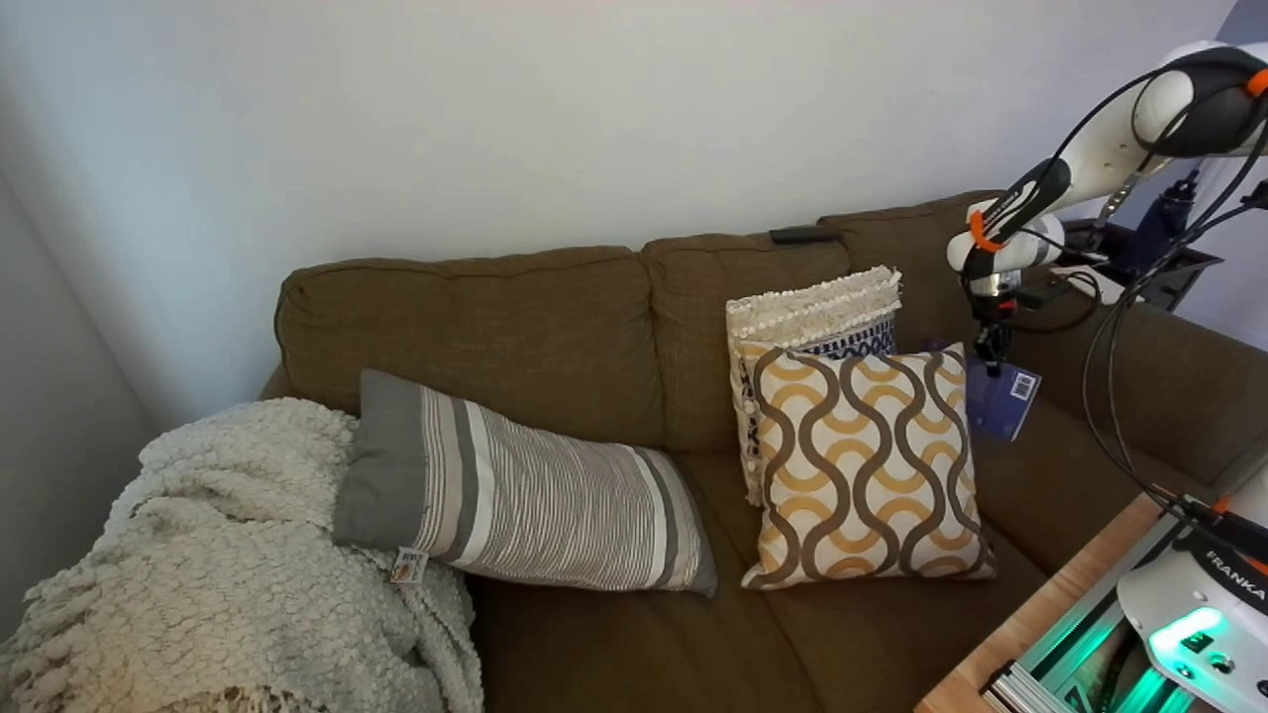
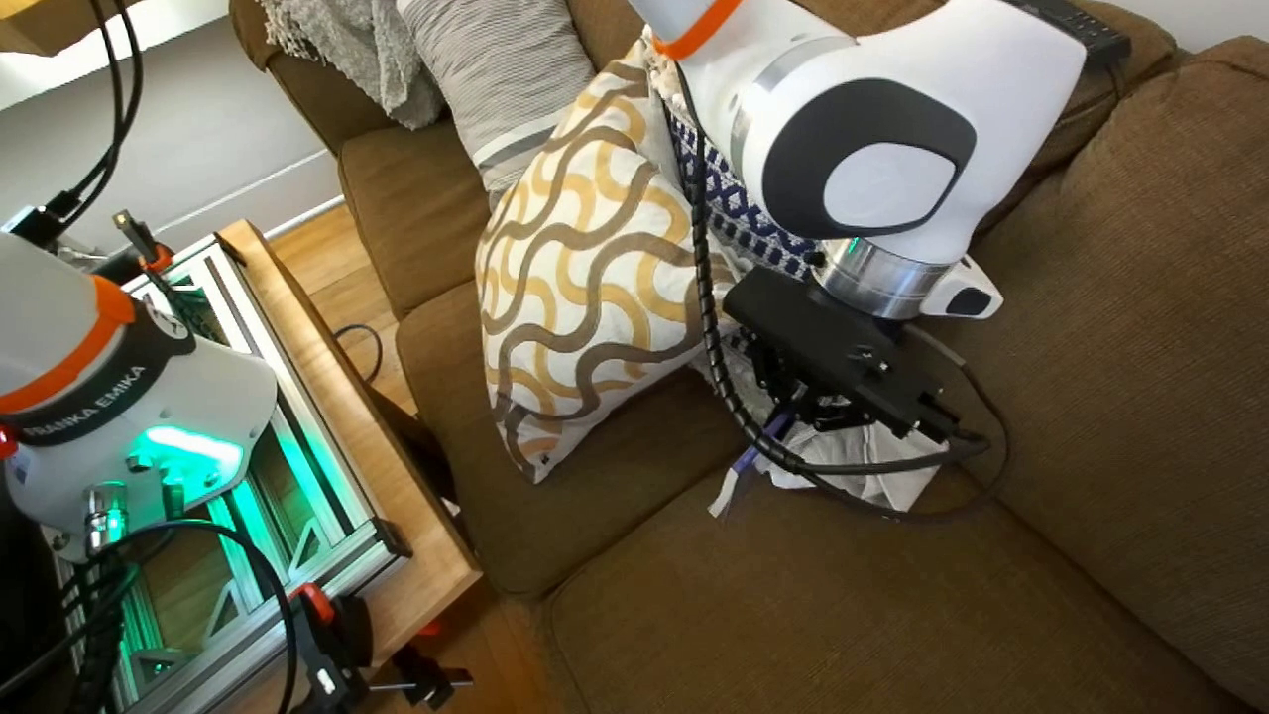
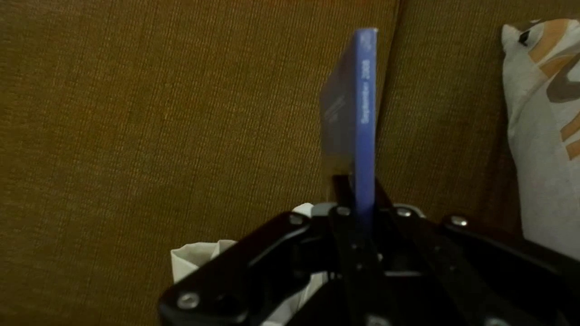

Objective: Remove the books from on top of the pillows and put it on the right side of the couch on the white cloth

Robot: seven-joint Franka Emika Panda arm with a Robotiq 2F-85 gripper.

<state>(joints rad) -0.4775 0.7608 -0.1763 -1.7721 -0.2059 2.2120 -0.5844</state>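
Observation:
The thin blue book is held in my gripper, beside the lattice pillow. In the wrist view the book stands on edge between the closed fingers. In an exterior view only a narrow part of the book shows below the gripper. The crumpled white cloth lies on the couch beneath the gripper; the wrist view shows parts of it. Whether the book touches it, I cannot tell. The mustard lattice pillow leans against a cream tufted pillow with a navy pattern.
A grey striped bolster and a chunky white blanket lie at the couch's far end. A dark remote rests on the backrest. A wooden table bearing the robot base stands in front. A dark side table stands past the arm.

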